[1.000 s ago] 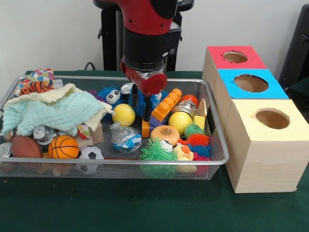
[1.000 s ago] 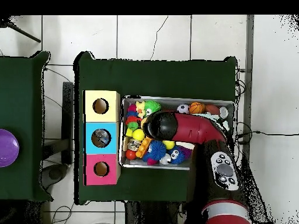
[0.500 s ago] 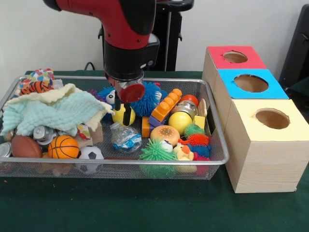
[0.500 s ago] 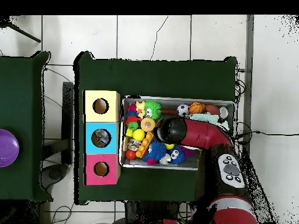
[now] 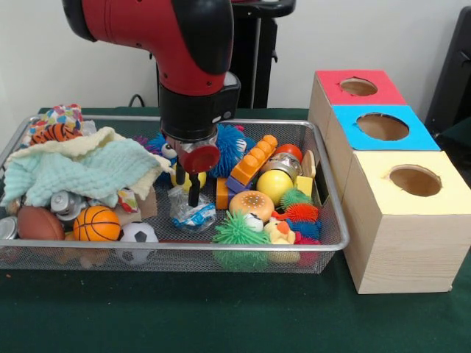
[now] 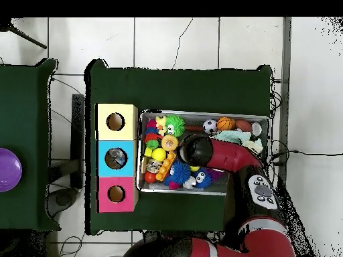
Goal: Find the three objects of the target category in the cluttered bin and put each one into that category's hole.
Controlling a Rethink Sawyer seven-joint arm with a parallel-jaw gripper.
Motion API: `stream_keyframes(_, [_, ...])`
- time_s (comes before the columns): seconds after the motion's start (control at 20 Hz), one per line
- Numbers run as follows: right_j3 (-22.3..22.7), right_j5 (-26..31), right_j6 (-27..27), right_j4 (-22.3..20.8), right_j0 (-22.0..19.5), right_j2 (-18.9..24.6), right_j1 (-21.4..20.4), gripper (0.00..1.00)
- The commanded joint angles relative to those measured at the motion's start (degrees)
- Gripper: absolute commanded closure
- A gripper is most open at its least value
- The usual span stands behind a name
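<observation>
The wire mesh bin [image 5: 184,247] holds a heap of toys. A clear, wrinkled plastic item with a blue label [image 5: 193,213] lies near the bin's middle front. My gripper [image 5: 187,188] hangs straight over it, open and empty, its dark fingertips [image 5: 193,197] right at the item's top. I cannot make out any other clear plastic item. In the overhead view the arm's wrist [image 6: 195,148] covers the gripper and the item inside the bin [image 6: 201,114].
Red [image 5: 335,92], blue [image 5: 353,136] and yellow [image 5: 383,198] boxes with round holes stand right of the bin. Around the gripper lie a yellow ball [image 5: 199,179], orange bricks [image 5: 254,162], a blue fuzzy toy [image 5: 229,140], pale cloths [image 5: 81,173], a basketball [image 5: 96,224] and cans [image 5: 62,202].
The arm has swung left in the front view, from over the orange bricks to over the clear plastic item, and come down lower. Nothing has been picked up.
</observation>
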Motion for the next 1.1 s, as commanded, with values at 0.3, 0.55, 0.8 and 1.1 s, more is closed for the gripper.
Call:
stream_keyframes(0.3, [2.45,-1.38,4.42,4.28,0.45,4.02,1.11,0.00])
stream_keyframes(0.55, [2.58,-2.00,2.81,3.70,-0.43,4.08,2.15,0.00])
stream_keyframes(0.8, [3.13,-5.06,2.61,2.42,-0.99,3.83,4.53,0.00])
stream_keyframes(1.1, [2.63,-6.69,3.56,2.58,-1.06,3.00,7.53,0.00])
